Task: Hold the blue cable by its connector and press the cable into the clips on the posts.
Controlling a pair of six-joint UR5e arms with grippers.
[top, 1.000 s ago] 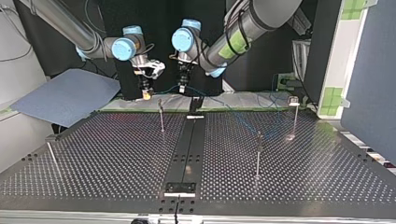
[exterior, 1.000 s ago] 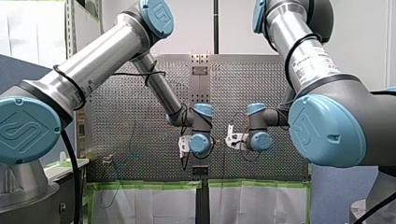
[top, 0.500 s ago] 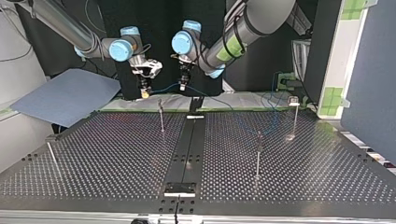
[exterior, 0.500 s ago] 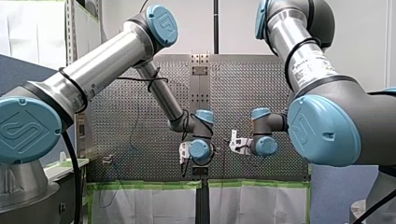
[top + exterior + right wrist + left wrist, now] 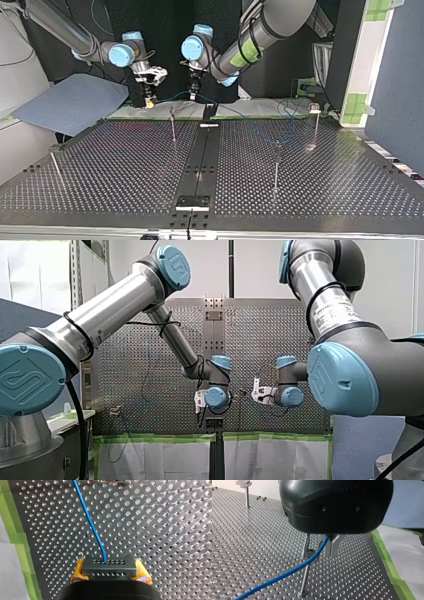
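Note:
In the right wrist view, my right gripper (image 5: 110,571) with yellow pads is shut on a dark connector block (image 5: 109,565). The blue cable (image 5: 91,525) runs ahead from it over the perforated table. My left gripper (image 5: 331,553) has its metal fingers shut on the blue cable (image 5: 287,573), just beside a thin post (image 5: 305,572) with a clip. In the top view, my right gripper (image 5: 149,102) and my left gripper (image 5: 193,95) hang side by side above the far table edge. The cable (image 5: 172,95) sags between them, over the nearest post (image 5: 172,122).
Other posts stand at the top view's right (image 5: 276,165), far right (image 5: 315,122) and near left (image 5: 55,167). A black rail (image 5: 200,160) runs down the table's middle. A blue sheet (image 5: 70,102) lies beyond the far left corner. Green tape (image 5: 392,567) lines the edge.
Both arms have shifted toward the top view's left with the cable still held. In the front view their wrists have moved right and slightly lower.

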